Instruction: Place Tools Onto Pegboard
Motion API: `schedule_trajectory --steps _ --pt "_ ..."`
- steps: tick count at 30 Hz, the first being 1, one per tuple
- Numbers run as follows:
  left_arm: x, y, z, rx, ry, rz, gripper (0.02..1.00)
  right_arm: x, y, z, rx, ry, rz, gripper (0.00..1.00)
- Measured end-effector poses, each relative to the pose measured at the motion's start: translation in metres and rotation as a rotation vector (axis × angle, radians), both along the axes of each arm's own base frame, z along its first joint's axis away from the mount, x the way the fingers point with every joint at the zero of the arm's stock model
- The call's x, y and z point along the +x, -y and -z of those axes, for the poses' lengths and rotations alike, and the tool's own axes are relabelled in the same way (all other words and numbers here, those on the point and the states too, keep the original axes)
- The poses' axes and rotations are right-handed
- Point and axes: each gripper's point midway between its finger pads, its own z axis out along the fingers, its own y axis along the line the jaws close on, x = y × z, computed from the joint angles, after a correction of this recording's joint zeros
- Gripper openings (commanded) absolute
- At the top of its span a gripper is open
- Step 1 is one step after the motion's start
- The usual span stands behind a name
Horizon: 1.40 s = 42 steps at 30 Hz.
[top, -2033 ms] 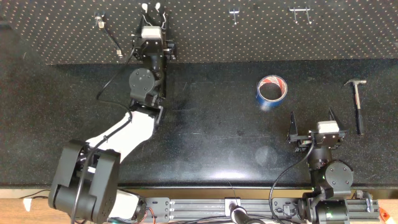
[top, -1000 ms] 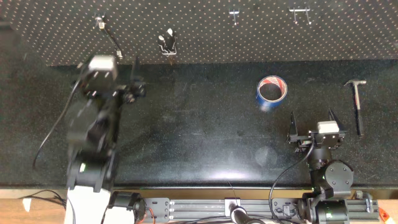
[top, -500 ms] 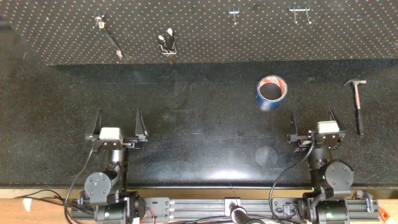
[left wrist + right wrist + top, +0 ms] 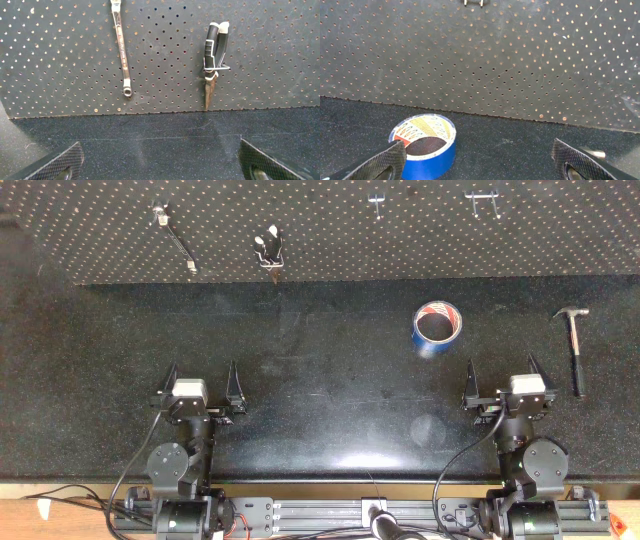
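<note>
Left tool point(image 4: 203, 365) shifted right, released; right tool point(image 4: 500, 361) released; hammer point(image 4: 574, 350) visible from top.

We're looking at a workshop-style robotics bench: a perforated pegboard point(image 4: 330, 230) is standing behind the black desk point(image 4: 330, 380), a wrench point(image 4: 121, 50) and pliers point(image 4: 214, 55) are hanging on it, a hammer point(image 4: 574, 350) and a roll of blue tape point(image 4: 437, 327) are lying below, and robot arms point(image 4: 525, 455) are sitting on a metal rail point(image 4: 300, 508)
</note>
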Motion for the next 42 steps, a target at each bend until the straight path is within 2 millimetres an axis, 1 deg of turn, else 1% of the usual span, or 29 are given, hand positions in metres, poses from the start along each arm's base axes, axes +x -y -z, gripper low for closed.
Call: schedule_trajectory --steps 15,16,18,19,20,21,22,23,25,26,27,28,29,30,32,34,35,36,37,38,39,42 --pt "0.000 0.000 0.000 0.000 0.000 0.000 0.996 0.000 0.001 0.000 -0.001 0.000 0.008 0.943" --pt "0.000 0.000 0.000 0.000 0.000 0.000 0.996 0.002 0.001 -0.006 0.000 0.022 0.008 0.941" --pt "0.000 0.000 0.000 0.000 0.000 0.000 0.996 0.005 0.001 -0.010 0.000 0.002 0.006 0.943" --pt "0.000 0.000 0.000 0.000 0.000 0.000 0.996 0.006 0.001 -0.017 0.000 0.006 0.006 0.945" --pt "0.000 0.000 0.000 0.000 -0.001 0.000 0.998 0.007 0.000 -0.031 0.001 0.011 -0.001 0.943" --pt "0.000 0.000 0.000 0.000 0.000 0.000 0.996 0.011 -0.002 -0.051 0.002 0.013 -0.011 0.941" --pt "0.000 0.000 0.000 0.000 0.000 0.001 0.996 0.014 -0.003 -0.061 0.002 0.018 -0.016 0.943" --pt "0.000 0.000 0.000 0.000 -0.001 0.001 0.998 0.021 -0.008 -0.074 0.004 0.000 -0.043 0.943" --pt "0.000 0.000 0.000 0.000 -0.001 0.001 0.996 0.033 -0.020 -0.089 0.010 -0.031 -0.114 0.943" --pt "0.000 0.000 0.000 0.000 -0.002 0.001 0.996 0.040 -0.030 -0.097 0.016 -0.045 -0.172 0.943" --pt "0.000 0.000 0.000 0.000 -0.001 0.001 0.996 0.048 -0.039 -0.099 0.023 -0.075 -0.222 0.943" --pt "0.000 0.000 0.000 0.000 -0.001 0.001 0.996 0.054 -0.046 -0.096 0.038 -0.106 -0.249 0.943" --pt "0.000 0.000 0.000 0.000 -0.001 0.002 0.996 0.066 -0.060 -0.092 0.067 -0.164 -0.294 0.943" --pt "0.000 0.000 0.000 0.002 0.000 0.002 0.996 0.071 -0.072 -0.076 0.082 -0.260 -0.329 0.947" --pt "0.000 0.000 0.000 0.003 0.000 0.003 0.996 0.077 -0.092 -0.058 0.119 -0.399 -0.362 0.947" --pt "0.000 0.001 0.000 0.003 0.000 0.003 0.996 0.084 -0.099 -0.042 0.170 -0.549 -0.322 0.947" --pt "0.000 0.001 0.000 0.003 0.000 0.003 0.996 0.081 -0.098 -0.023 0.194 -0.661 -0.285 0.947" --pt "0.000 0.001 0.000 0.003 0.000 0.003 0.996 0.082 -0.099 -0.011 0.202 -0.720 -0.267 0.947" --pt "0.000 0.001 0.000 0.003 0.000 0.003 0.996 0.077 -0.102 0.011 0.205 -0.830 -0.249 0.947" --pt "0.000 0.001 0.000 0.003 0.000 0.003 0.996 0.076 -0.104 0.017 0.204 -0.855 -0.248 0.947" --pt "0.000 0.001 0.000 0.003 0.000 0.003 0.996 0.076 -0.106 0.030 0.194 -0.917 -0.239 0.947" --pt "0.000 0.001 0.000 0.003 0.000 0.003 0.996 0.076 -0.103 0.054 0.195 -0.998 -0.198 0.947"
